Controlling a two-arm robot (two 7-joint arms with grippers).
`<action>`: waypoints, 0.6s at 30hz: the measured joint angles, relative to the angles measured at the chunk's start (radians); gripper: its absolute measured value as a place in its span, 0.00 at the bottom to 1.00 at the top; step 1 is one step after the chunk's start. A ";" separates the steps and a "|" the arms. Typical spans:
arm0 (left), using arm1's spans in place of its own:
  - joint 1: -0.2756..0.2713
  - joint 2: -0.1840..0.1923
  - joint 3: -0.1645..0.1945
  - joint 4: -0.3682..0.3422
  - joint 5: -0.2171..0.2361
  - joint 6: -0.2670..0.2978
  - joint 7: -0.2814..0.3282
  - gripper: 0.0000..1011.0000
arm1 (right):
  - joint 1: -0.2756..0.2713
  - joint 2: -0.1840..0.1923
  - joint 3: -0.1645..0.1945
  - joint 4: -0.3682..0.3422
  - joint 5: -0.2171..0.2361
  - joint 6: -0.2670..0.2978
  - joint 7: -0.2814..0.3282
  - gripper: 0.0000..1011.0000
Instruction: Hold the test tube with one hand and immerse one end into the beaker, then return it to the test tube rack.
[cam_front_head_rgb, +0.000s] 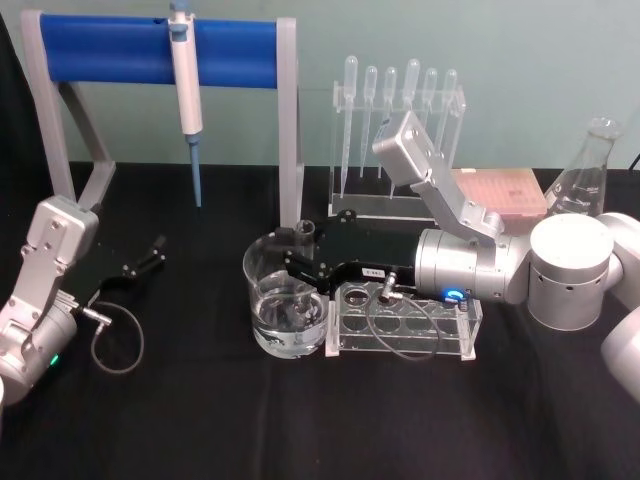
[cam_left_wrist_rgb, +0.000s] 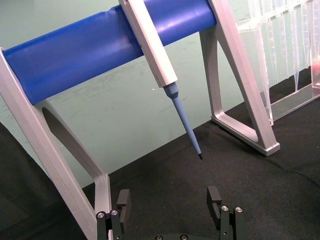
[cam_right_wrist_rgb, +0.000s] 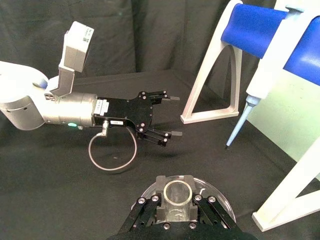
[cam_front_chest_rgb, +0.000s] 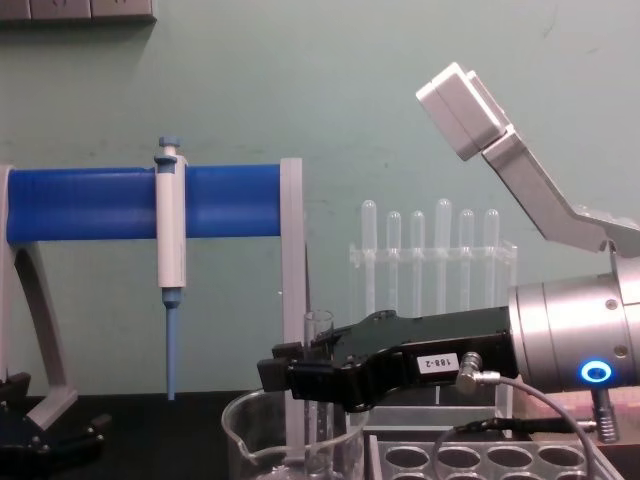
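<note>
The test tube stands upright with its lower end inside the beaker, a wide glass vessel holding clear liquid. My right gripper reaches in from the right and is shut on the tube just above the beaker's rim. From the chest, the tube rises above the gripper and drops into the beaker. The right wrist view looks down on the tube's rim between the fingers, over the beaker. My left gripper rests open at the far left, nothing between its fingers.
A clear tube rack sits right beside the beaker, under my right wrist. Behind stand a blue-barred stand with a hanging pipette, a rack of plastic pipettes, a pink box and a conical flask.
</note>
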 joint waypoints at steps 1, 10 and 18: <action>0.000 0.000 0.000 0.000 0.000 0.000 0.000 0.99 | 0.000 0.000 0.000 0.000 0.000 0.000 0.000 0.22; 0.000 0.000 0.000 0.000 0.000 0.000 0.000 0.99 | 0.000 0.000 0.000 0.000 0.000 0.000 0.000 0.22; 0.000 0.000 0.000 0.000 0.000 0.000 0.000 0.99 | 0.000 0.000 0.000 0.000 0.000 0.000 0.000 0.22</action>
